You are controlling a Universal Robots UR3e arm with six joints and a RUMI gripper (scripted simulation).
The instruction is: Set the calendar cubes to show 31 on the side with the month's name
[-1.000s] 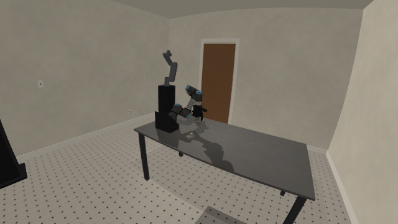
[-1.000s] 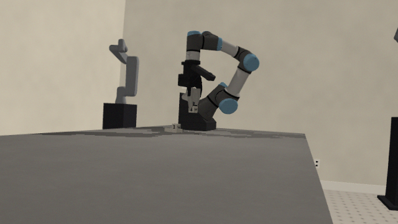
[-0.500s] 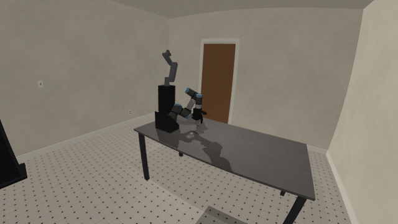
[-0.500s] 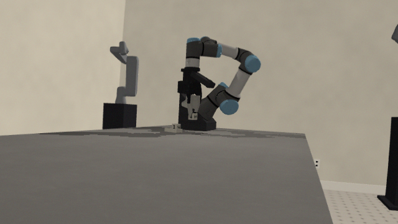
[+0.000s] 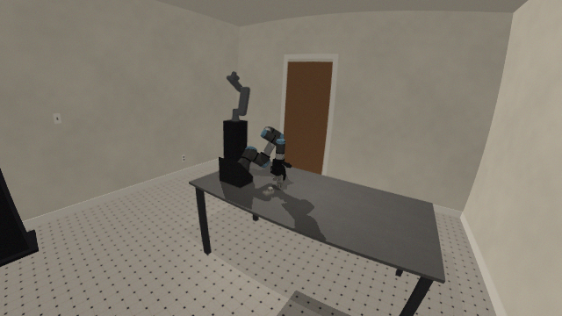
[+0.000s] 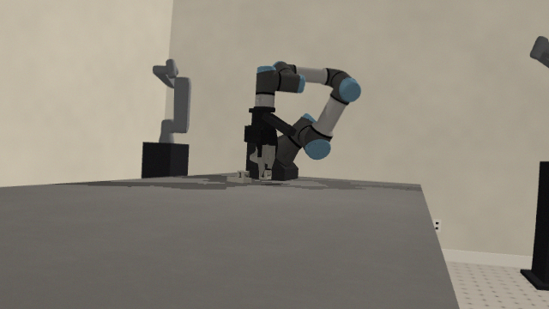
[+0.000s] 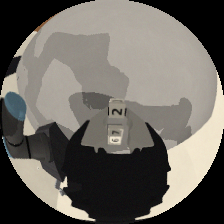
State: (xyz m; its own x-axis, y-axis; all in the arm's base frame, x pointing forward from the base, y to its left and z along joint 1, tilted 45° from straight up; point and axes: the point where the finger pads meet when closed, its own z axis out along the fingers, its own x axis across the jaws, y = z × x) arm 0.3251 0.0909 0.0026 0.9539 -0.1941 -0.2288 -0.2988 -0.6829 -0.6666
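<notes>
Wrist view, centre of frame: the gripper (image 7: 116,131) pinches a pale date cube (image 7: 116,134) between its dark jaws. The face turned to the camera carries digits that read as 6 and 7, though they are small and blurred. Directly above it in the frame, past the fingertips, lies a second cube (image 7: 117,112) showing a 2; whether the two cubes touch cannot be told.

Exterior view, centre: the arm (image 6: 330,107) folds down over the far end of the grey table (image 6: 214,240), with the gripper (image 6: 262,169) pointing straight down and low over the surface. The calendar tray (image 6: 244,176) sits just left of the claw.

Top view, centre: the gripper (image 5: 278,179) hangs just above and to the right of the tray (image 5: 268,190), near the table's far left corner. A brown door (image 5: 307,116) stands behind.
</notes>
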